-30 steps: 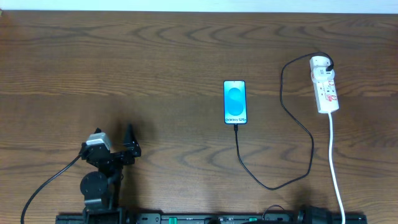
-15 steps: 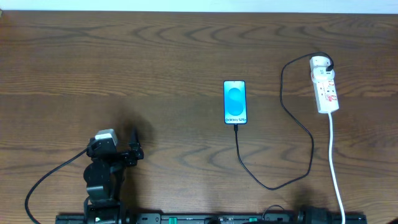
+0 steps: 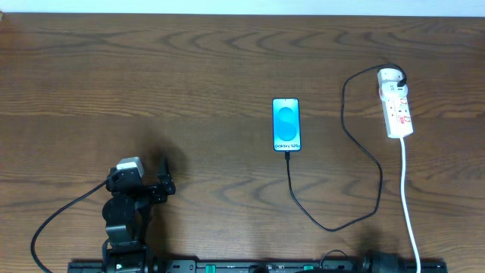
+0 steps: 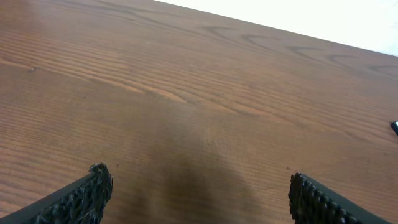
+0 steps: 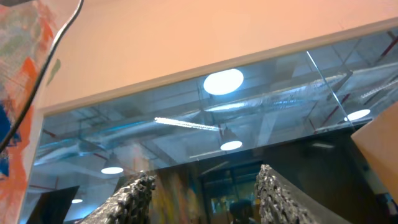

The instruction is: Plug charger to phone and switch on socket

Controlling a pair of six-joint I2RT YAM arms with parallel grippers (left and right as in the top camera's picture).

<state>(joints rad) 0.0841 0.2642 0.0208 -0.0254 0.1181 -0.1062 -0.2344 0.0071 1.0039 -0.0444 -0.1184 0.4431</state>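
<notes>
The phone [image 3: 286, 124] lies flat mid-table with its cyan screen lit. The charger cable [image 3: 333, 225] meets the phone's near end, loops across the table and runs up to the round white adapter [image 3: 389, 76]. The adapter sits in the far end of the white socket strip [image 3: 398, 112] at the right. My left gripper [image 3: 157, 184] is open and empty at the near left, far from the phone; in the left wrist view [image 4: 199, 200] it is over bare wood. My right gripper [image 5: 203, 186] is open and empty, pointing up at a ceiling, and is out of the overhead view.
The strip's white cord [image 3: 408, 201] runs down to the table's near edge. A thick black arm cable [image 3: 57, 224] trails left of the left arm base. A black rail [image 3: 250, 266] lies along the near edge.
The left arm has lowered its gripper a little over the past second; it has held still for the last half second. Phone, cable and strip have not moved.
</notes>
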